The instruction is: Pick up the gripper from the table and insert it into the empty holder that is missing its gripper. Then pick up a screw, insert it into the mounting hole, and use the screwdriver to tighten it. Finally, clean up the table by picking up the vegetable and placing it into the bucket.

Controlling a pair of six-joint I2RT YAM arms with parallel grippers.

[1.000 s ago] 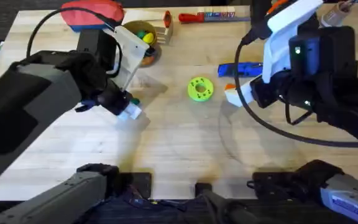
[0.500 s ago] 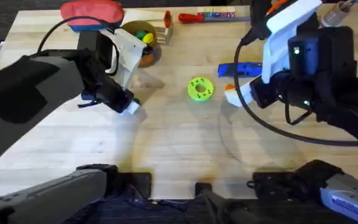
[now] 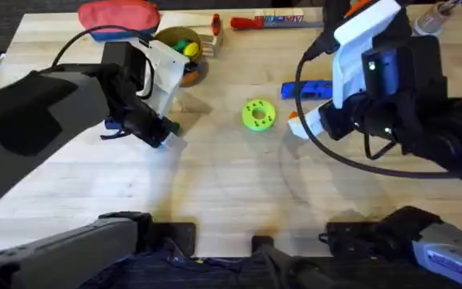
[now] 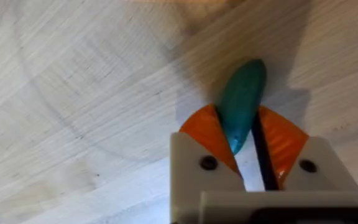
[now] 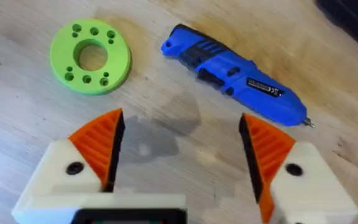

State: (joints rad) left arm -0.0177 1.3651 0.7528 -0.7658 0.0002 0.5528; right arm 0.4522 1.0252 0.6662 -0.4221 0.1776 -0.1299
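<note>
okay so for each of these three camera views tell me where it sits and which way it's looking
Overhead: above the arm bases, looking down and forward over the table; both arms show.
Left wrist: on the left arm, looking down at the vegetable between the left gripper pads.
Right wrist: on the right arm, over the screwdriver; open right gripper.
Shared: screwdriver in overhead and right wrist.

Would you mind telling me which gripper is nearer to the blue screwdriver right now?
The right gripper: it hovers open just beside the screwdriver. The left gripper is across the table, closed around the vegetable.
</note>
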